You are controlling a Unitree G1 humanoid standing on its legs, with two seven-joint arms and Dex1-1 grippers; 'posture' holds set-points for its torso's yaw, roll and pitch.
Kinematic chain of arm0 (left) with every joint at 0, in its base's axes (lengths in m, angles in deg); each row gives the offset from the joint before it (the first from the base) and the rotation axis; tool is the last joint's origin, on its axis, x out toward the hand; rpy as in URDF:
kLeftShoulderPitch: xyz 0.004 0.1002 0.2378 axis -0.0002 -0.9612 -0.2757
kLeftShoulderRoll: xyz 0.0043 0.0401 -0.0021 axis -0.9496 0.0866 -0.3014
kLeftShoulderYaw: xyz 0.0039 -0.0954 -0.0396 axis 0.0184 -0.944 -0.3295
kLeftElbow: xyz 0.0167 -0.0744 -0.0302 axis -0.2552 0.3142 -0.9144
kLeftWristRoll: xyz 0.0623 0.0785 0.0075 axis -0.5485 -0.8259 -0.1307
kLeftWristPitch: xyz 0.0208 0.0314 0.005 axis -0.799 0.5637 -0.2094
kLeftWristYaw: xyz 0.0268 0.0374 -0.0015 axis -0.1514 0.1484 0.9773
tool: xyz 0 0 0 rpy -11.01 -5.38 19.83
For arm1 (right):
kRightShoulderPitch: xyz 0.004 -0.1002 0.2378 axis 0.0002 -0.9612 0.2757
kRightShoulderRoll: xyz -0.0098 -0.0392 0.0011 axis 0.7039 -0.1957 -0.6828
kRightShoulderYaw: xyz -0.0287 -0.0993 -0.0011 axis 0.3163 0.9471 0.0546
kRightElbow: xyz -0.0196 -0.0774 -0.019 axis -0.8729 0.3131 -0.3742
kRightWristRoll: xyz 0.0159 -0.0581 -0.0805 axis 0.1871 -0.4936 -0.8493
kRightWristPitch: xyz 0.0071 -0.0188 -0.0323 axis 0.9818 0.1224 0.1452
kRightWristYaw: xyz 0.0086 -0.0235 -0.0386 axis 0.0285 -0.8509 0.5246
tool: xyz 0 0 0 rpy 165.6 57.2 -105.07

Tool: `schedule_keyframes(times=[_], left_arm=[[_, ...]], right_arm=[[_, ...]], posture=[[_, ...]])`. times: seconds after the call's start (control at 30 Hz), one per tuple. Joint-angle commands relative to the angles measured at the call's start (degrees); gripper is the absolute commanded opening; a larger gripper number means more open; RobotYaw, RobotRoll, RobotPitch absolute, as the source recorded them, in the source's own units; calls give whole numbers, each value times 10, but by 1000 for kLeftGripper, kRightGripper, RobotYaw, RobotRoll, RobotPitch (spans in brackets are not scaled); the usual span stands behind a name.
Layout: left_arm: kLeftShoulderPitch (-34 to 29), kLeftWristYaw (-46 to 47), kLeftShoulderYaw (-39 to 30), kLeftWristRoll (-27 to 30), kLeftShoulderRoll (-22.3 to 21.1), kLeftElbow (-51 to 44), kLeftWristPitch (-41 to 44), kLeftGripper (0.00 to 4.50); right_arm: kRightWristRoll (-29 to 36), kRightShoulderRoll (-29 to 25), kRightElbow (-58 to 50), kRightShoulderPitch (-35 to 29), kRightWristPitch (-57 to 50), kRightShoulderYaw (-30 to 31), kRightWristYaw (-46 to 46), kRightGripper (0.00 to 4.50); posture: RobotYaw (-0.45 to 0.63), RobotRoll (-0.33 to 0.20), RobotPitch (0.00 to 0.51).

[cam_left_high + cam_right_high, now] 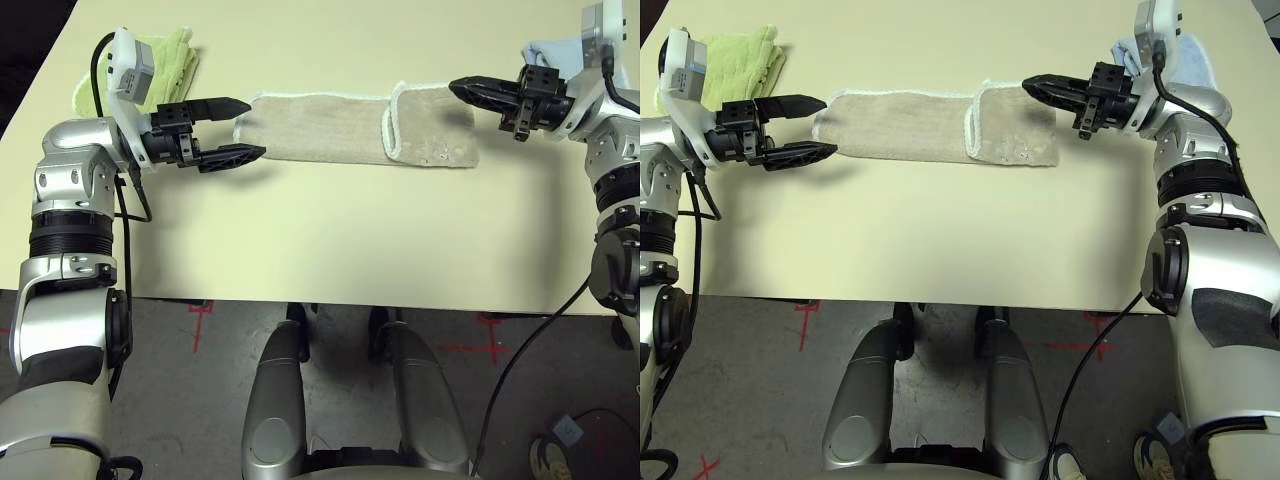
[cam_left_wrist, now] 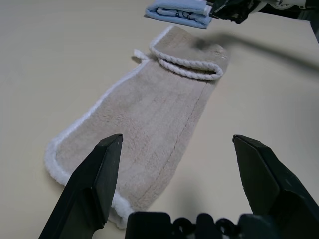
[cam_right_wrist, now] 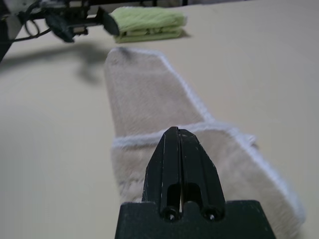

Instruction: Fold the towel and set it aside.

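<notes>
From the head camera, the left gripper (image 1: pixel 235 129) stands with its two black fingers spread wide and empty, its tips at the towel's left end; whether they touch the cloth I cannot tell. The right gripper (image 1: pixel 456 90) has its fingers pressed together, holding nothing, just above the towel's right end. One beige towel (image 1: pixel 330 128) lies as a long strip on the table (image 1: pixel 330 230), its right end folded back over itself. One lime-green folded towel (image 1: pixel 165 62) sits beyond the towel's left end, partly behind the left wrist. One light-blue folded towel (image 1: pixel 555 52) is largely hidden behind the right arm.

The left wrist camera shows wide-apart fingers (image 2: pixel 92 184) with the towel's near end between them.

The right wrist camera shows closed fingers (image 3: pixel 182 164) above the folded flap.
</notes>
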Motion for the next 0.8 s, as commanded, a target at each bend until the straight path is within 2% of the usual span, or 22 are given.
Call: schedule_keyframes(times=[0.03, 0.2, 0.33, 0.63, 0.8], left_arm=[[6, 6, -2, -3, 5, 15, -23, 4500], [15, 6, 1, -10, -4, 36, -37, 4500], [16, 8, -1, -17, -16, 52, -48, 4500], [-6, 46, -1, -29, -22, 50, -59, 4500], [-30, 54, -2, -28, -29, 22, -52, 4500]], right_arm=[[-9, -19, -3, -23, 20, 10, -17, 35], [1, -24, -20, -40, 42, 37, -25, 35], [22, -33, -42, -56, 67, 53, -25, 1009], [67, -40, -83, -118, 112, 38, -25, 4341], [67, -43, -86, -132, 154, 45, -25, 4431]], posture=[[14, 0, 368], [25, 0, 365], [31, 0, 363], [18, 0, 361], [20, 0, 362]])
